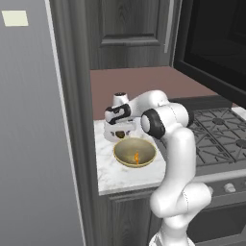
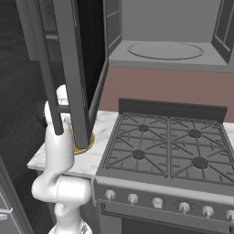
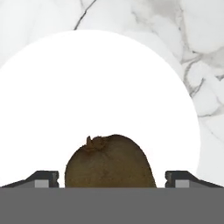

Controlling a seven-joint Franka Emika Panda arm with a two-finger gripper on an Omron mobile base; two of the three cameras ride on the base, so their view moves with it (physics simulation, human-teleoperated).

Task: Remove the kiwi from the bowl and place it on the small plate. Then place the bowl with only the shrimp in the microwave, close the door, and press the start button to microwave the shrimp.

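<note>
The brown kiwi (image 3: 110,162) lies on the small white plate (image 3: 96,87), which sits on the marble counter. My gripper (image 3: 111,179) hangs straight over it, open, and a narrow gap shows between each fingertip (image 3: 43,178) and the fruit. From the left base view the gripper (image 1: 120,130) is low over the plate (image 1: 109,138), just behind the tan bowl (image 1: 135,153). The bowl holds the orange shrimp (image 1: 137,157). Above the stove, the microwave (image 2: 165,50) stands with its door (image 2: 77,68) swung open to the left. A sliver of the bowl (image 2: 87,145) peeks out below the door.
A gas stove (image 2: 164,146) with black grates lies right of the marble counter (image 1: 115,175). A tall grey fridge (image 1: 33,144) walls off the left side. The open door hangs over the counter, partly hiding the arm in the right base view. Knobs run along the stove's front.
</note>
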